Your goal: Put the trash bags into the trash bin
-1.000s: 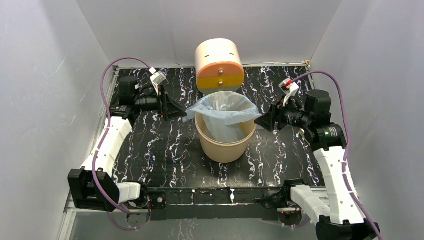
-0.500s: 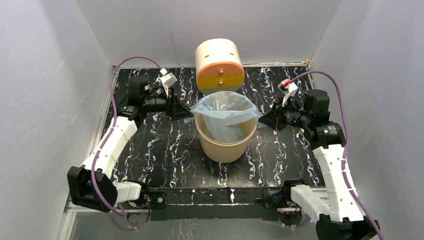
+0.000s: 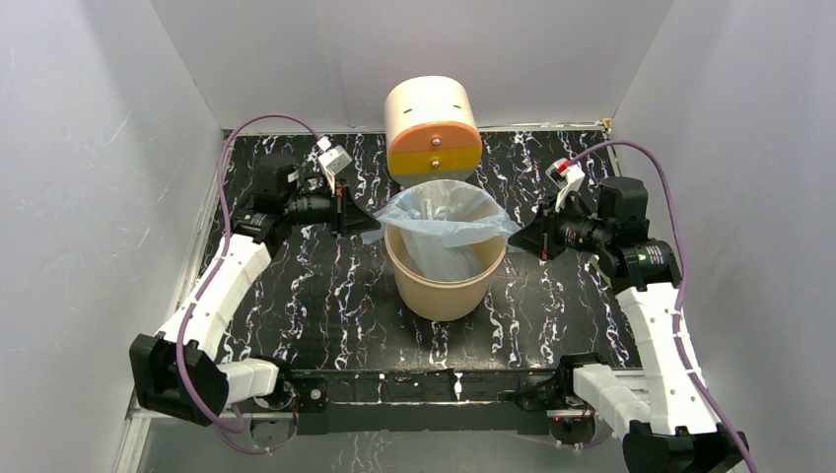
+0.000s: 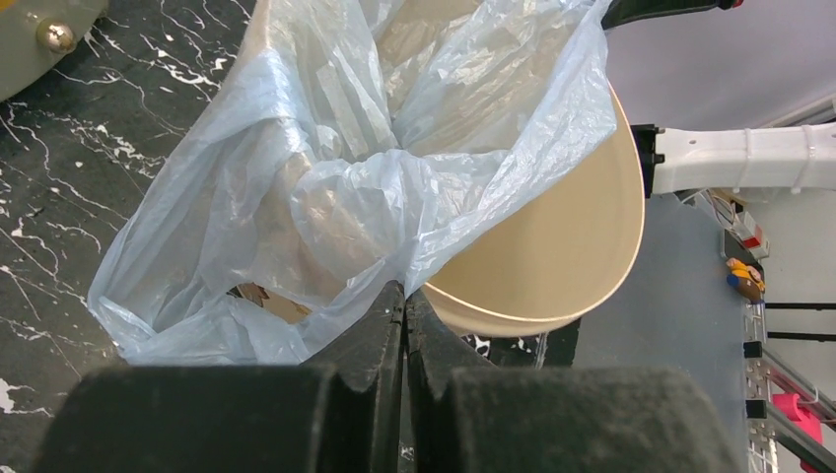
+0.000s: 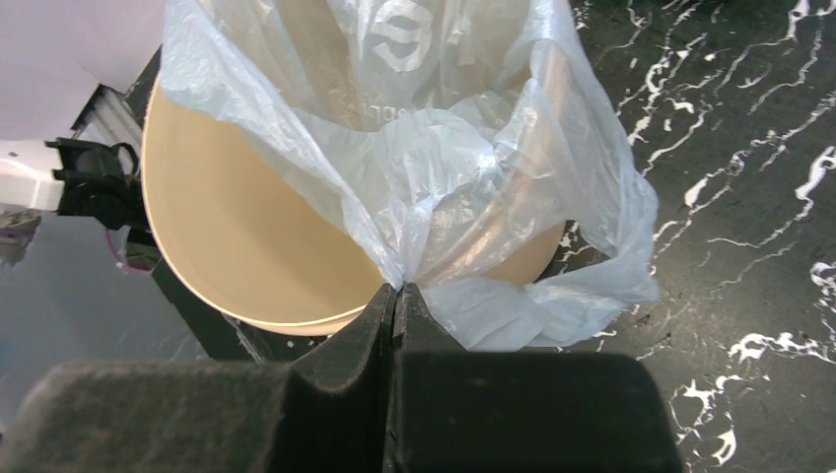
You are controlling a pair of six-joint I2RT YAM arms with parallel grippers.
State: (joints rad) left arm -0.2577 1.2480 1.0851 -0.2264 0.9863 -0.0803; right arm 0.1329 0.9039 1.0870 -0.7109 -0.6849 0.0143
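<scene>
The pale-blue translucent trash bag [image 3: 444, 219] hangs down inside the tan trash bin [image 3: 442, 288] at the table's middle, its mouth spread above the rim. My left gripper [image 3: 367, 222] is shut on the bag's left edge, a fold of film [image 4: 345, 246] pinched at the fingertips [image 4: 392, 301]. At the opposite side, my right gripper [image 3: 515, 236] is shut on the bag's right edge [image 5: 473, 197], with the film gathered at its tips [image 5: 396, 288]. The bin's rim [image 5: 246, 315] shows below the bag in both wrist views. White lettering [image 5: 399, 34] marks the bag.
A cream cylinder with an orange-yellow front and knobs [image 3: 434, 130] stands just behind the bin. White walls close the black marbled table [image 3: 315, 286] on three sides. The arm bases sit along the near edge.
The left gripper moved right to the bag's left edge and shut on it. The right gripper, close to the right edge, shut on the film there.
</scene>
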